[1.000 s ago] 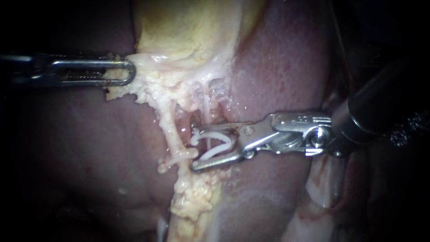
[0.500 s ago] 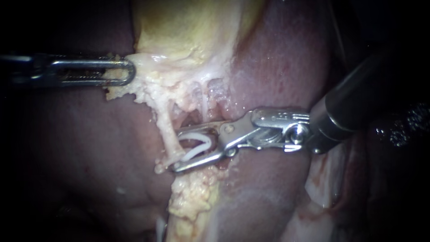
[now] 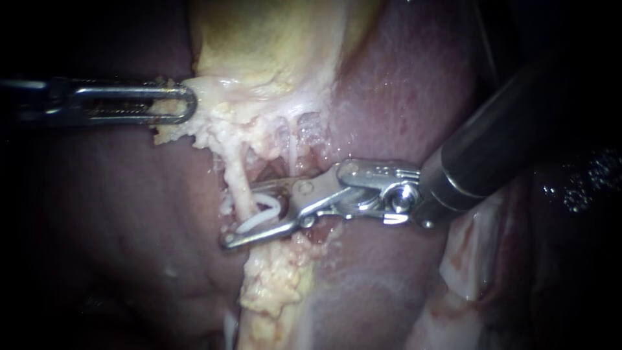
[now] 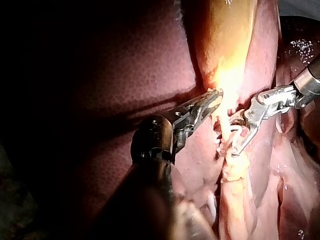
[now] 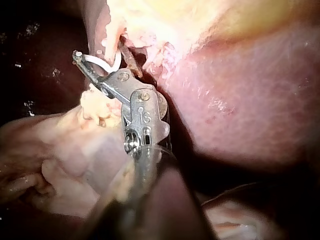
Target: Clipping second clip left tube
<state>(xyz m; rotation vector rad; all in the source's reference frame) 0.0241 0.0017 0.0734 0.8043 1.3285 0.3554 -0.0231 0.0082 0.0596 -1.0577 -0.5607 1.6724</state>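
Right instrument (image 3: 240, 217): jaws part-open, gripping a white clip (image 3: 264, 217) from both sides.
Left tube (image 3: 238, 185): pale strand below the gallbladder (image 3: 259, 39), crossing between those jaws at the clip.
Left instrument (image 3: 188, 104): jaws closed on tissue (image 3: 210, 123).

Left instrument (image 3: 186, 104) pincer seemingly clamped, right instrument (image 3: 238, 217) pincer spread
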